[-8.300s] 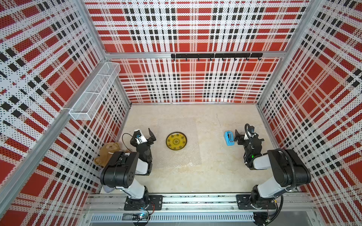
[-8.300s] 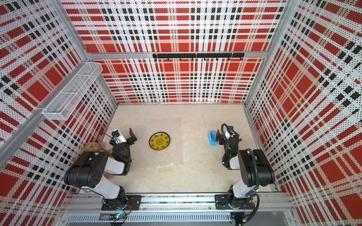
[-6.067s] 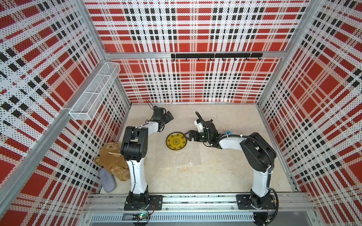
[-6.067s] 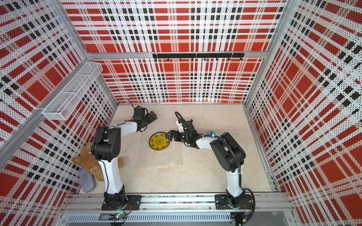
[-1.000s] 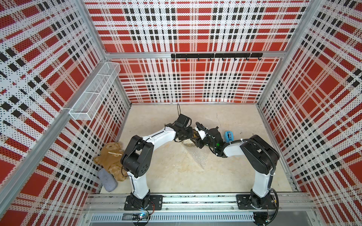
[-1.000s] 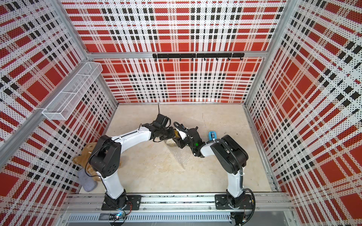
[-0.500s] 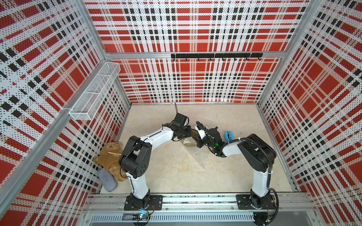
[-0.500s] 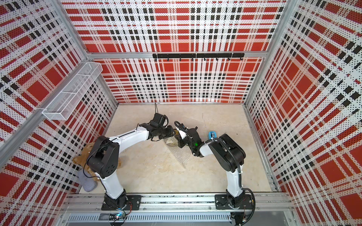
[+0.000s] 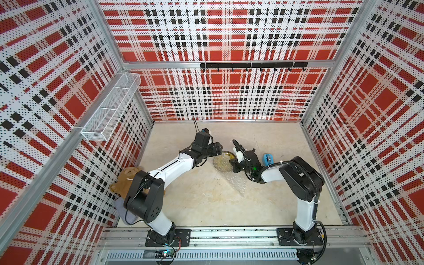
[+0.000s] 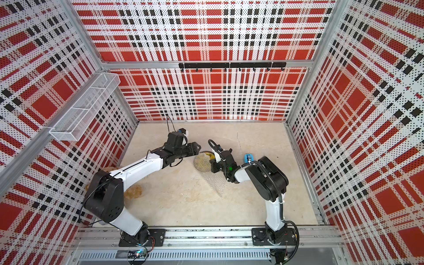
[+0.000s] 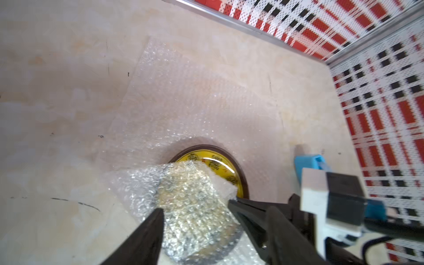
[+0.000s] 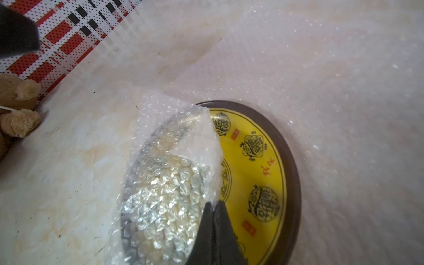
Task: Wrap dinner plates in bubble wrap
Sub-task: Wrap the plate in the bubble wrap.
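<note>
**A:** How many plates are we looking at?

**B:** Just one plate (image 12: 252, 172), yellow with a dark rim. It is sitting flat near the middle of the table (image 9: 202, 206), on the one sheet of bubble wrap (image 12: 165, 183). A flap of that sheet is folding over roughly half of it.

**A:** Who is holding the flap?

**B:** The right gripper (image 12: 212, 203). Its tips are pressing together on the flap's edge, above the plate. The left gripper (image 11: 195, 205) is hovering with its fingers spread either side of the flap, gripping nothing.

**A:** Anything else lying about?

**B:** One blue tape dispenser (image 9: 268, 158) is standing just beside the right arm. One teddy bear (image 10: 133, 191) is lying by the left wall. One grey thing (image 9: 125, 212), maybe a sock, is lying next to it, half hidden behind the left arm.

**A:** And the room?

**B:** The table is pale, marbled and scuffed. Perforated plaid walls (image 9: 229, 34) in red, black and white are closing it in. One wire basket (image 9: 110, 107) is hanging on the left wall, and one black hook rail (image 9: 252, 65) on the back wall.

**A:** What is differing from the earliest picture?

**B:** Back then the sheet was lying flat, the plate was bare on top of it, and both arms were folded back near their bases. Now both are reaching in over the plate.
</note>
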You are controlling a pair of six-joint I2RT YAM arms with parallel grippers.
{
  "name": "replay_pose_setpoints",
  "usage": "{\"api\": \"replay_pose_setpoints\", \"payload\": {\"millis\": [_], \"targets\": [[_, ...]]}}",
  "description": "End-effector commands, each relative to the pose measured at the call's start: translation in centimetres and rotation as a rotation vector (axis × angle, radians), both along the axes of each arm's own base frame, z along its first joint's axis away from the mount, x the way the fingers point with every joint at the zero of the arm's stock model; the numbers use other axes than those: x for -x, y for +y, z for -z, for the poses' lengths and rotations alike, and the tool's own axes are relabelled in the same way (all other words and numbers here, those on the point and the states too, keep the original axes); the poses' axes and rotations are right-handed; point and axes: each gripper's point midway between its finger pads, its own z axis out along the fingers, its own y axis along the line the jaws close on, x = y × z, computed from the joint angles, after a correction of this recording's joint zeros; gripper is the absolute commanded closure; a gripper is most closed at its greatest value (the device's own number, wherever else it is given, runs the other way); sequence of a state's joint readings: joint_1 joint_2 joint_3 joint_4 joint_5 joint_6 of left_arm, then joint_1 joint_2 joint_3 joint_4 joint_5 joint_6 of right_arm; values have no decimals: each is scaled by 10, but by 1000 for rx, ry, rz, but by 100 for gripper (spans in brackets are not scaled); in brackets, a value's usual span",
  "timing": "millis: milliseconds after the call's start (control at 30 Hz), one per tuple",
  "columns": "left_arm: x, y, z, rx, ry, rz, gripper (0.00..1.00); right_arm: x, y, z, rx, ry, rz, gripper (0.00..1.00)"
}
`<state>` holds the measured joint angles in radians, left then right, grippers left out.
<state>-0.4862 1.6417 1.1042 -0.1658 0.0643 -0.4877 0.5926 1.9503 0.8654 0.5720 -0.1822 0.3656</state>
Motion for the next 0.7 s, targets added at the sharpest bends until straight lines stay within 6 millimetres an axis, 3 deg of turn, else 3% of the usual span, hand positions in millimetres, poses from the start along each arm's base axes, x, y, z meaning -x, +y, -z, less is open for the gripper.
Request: {"api": "replay_pose_setpoints", "payload": {"millis": [0, 100, 333, 467, 567, 667], "targets": [[2, -1, 37, -224, 3, 68, 42, -8, -6, -4, -38, 56, 63, 100], [1, -11, 60, -286, 69, 119, 59, -10, -7, -4, -57, 75, 73, 100], [-7, -53, 77, -219, 110, 219, 56, -10, -3, -5, -73, 91, 60, 100], [-18, -57, 99, -195, 162, 196, 56, -9, -4, -6, -80, 95, 57, 100], [-20, -60, 112, -174, 192, 193, 56, -8, -9, -18, -96, 84, 65, 100], [-15, -58, 126, -191, 217, 191, 56, -3, -17, -37, -109, 60, 70, 85]]}}
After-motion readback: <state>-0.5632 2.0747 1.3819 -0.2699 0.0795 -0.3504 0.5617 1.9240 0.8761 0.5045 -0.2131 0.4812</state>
